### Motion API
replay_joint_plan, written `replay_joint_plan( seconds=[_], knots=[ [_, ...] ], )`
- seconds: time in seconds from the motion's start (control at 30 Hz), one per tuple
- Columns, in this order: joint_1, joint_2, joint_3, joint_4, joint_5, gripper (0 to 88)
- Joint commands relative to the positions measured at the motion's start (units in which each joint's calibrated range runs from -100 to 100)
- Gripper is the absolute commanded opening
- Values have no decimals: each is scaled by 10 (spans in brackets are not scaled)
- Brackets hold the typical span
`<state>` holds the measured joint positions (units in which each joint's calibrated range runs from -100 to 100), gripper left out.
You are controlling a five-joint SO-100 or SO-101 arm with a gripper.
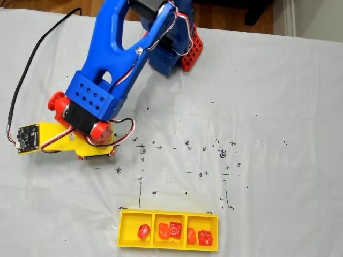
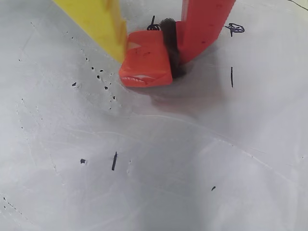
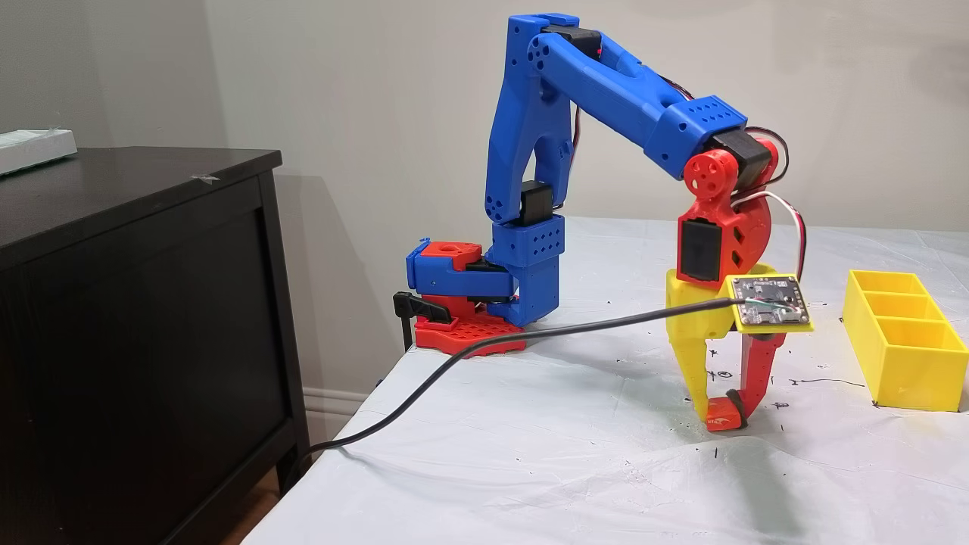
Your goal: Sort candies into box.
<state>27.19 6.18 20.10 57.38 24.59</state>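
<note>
My gripper (image 2: pixel 154 57) (image 3: pixel 723 416) points straight down and is shut on an orange candy (image 2: pixel 144 62) (image 3: pixel 719 417). A yellow finger (image 2: pixel 103 26) presses its left side and a red padded finger (image 2: pixel 202 26) its right, in the wrist view. The candy sits at the level of the white table cover. The yellow box (image 1: pixel 169 214) (image 3: pixel 905 356) lies at the table's near edge in a fixed view. Its left compartment holds one red candy (image 1: pixel 143 231). The middle holds an orange candy (image 1: pixel 163 231) and a red one (image 1: pixel 175 229). The right holds an orange one (image 1: pixel 191 234) and a red one (image 1: pixel 205 237).
The arm's blue and red base (image 3: pixel 469 303) is clamped at the table's far corner. A black cable (image 3: pixel 484 344) runs from the circuit board (image 3: pixel 768 299) on the wrist across the cover. A dark cabinet (image 3: pixel 136 325) stands beside the table. Pen marks (image 1: pixel 223 154) dot the cover.
</note>
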Motion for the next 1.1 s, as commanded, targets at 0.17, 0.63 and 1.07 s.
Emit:
replay_joint_plan(
  seconds=[0.17, 0.63, 1.07],
  knots=[
    [-29, -58, 11, -23, -20, 1],
    [-129, -219, -45, -25, -90, 1],
    [-180, -150, -183, -41, -159, 1]
  ],
)
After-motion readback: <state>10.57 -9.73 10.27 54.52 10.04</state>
